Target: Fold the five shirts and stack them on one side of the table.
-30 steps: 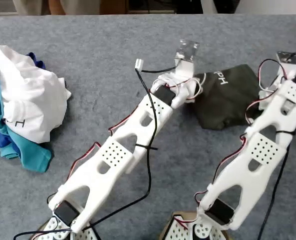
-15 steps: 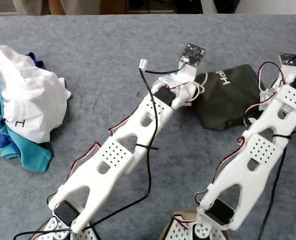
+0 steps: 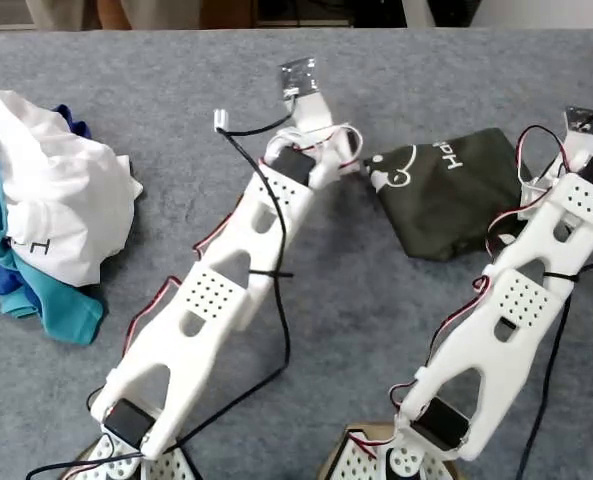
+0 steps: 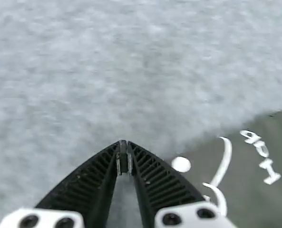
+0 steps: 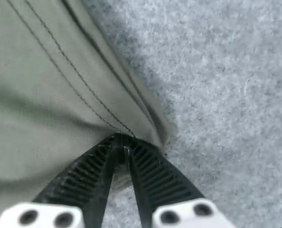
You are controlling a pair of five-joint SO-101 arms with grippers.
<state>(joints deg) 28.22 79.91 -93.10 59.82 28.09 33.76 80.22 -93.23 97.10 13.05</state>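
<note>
Both hands closed: left hand (image 4: pixel 123 159) empty, swung off olive shirt (image 3: pixel 446 200); right hand (image 5: pixel 121 142) pinching hem.

Bench (image 3: pixel 166 120): grey felt-like covering, evenly lit. Beyond far edge: brown wooden piece (image 3: pixel 226 12), dark gap (image 3: pixel 376 12), pale surface (image 3: pixel 546 12) at corner.

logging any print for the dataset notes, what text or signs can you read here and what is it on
dark green shirt: white lettering beside a curved graphic, partly folded under and blurred in the left wrist view; not readable as a whole word.
white shirt: a few dark characters near one edge, too small to read.
No other text.
</note>
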